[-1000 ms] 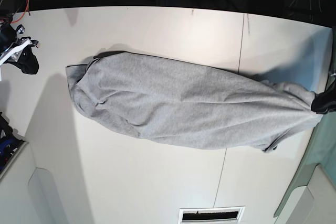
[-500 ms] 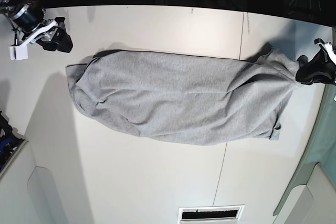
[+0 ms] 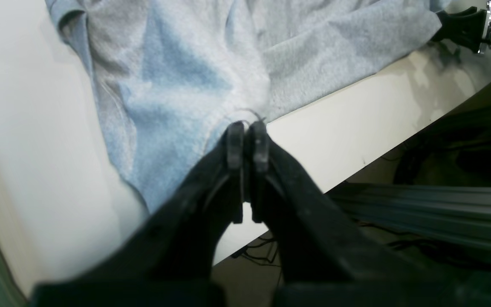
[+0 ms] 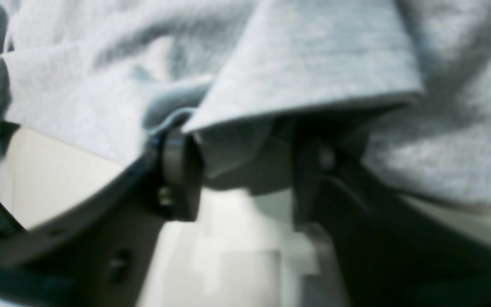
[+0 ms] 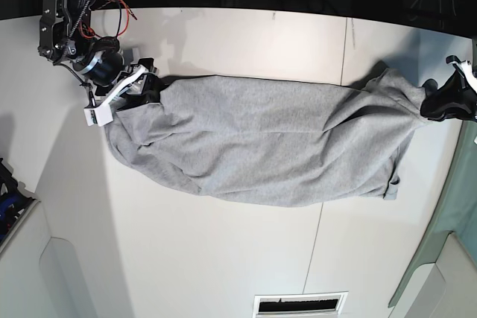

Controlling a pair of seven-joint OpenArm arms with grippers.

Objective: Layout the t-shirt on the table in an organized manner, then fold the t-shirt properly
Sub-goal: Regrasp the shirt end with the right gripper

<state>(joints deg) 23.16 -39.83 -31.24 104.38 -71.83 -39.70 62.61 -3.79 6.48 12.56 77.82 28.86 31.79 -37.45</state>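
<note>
While the t-shirt (image 5: 261, 143) lies stretched across the middle of the base view as one long bunched band on the table (image 5: 223, 258), neither sleeves nor neckline are spread out, and no lettering or tag shows.

Left gripper (image 5: 431, 100), far right edge of the base view — jaws pressed together on a pinch of grey cloth. The wrist view confirms it: the fingertips (image 3: 236, 143) meet with the fabric drawn up into them, near the table's edge.

Right gripper (image 5: 141, 86), upper left of the base view — at the shirt's other end. Its wrist view shows the jaws parted, a folded hem of cloth lying in the gap. Whether they press on it cannot be told; view blurred.

Progress, as judged: early. Layout step in hand — the garment is pulled lengthwise but not flat, with creases along the lower edge and a tucked corner at lower right. Left to do: spread it to full width, smooth it, then every fold.
</note>
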